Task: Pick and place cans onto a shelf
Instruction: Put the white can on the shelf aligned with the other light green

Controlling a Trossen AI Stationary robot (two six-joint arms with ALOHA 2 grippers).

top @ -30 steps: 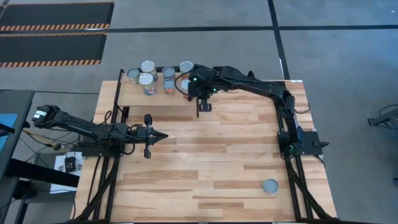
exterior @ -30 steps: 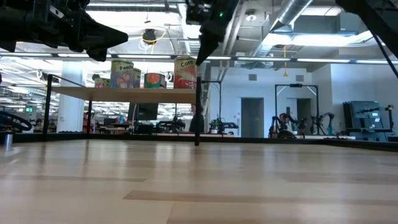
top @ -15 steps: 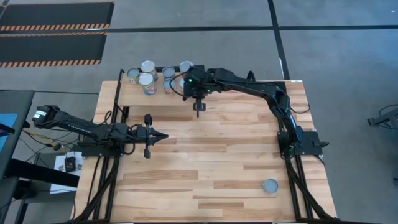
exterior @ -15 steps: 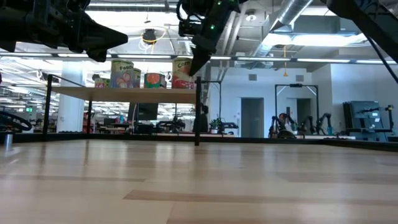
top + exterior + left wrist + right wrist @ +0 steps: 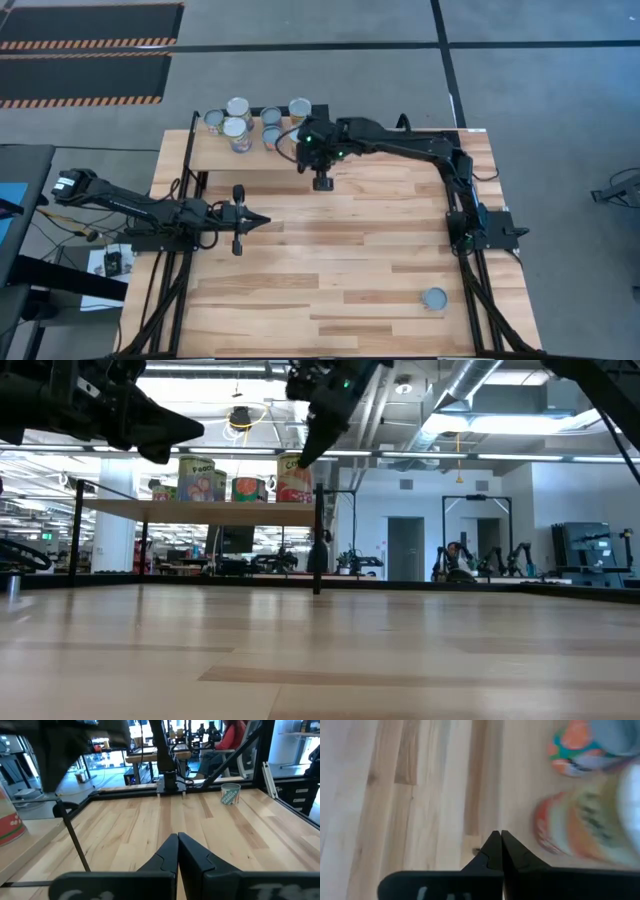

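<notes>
While left end effector [image 5: 262, 219] idles shut, right end effector [image 5: 321, 184], now pinched together, farther from shelf [image 5: 215, 150].

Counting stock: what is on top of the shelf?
Seven cans show on the shelf from above; the right arm covers its right part, so more may be hidden. One can sits on the table.

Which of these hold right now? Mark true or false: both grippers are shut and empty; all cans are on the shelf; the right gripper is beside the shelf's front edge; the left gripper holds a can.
1. Left gripper and right gripper are shut and empty. True.
2. All cans are on the shelf. False: one can sits on the table.
3. Right gripper is beside the shelf's front edge. True.
4. Left gripper holds a can. False: it holds nothing.
</notes>
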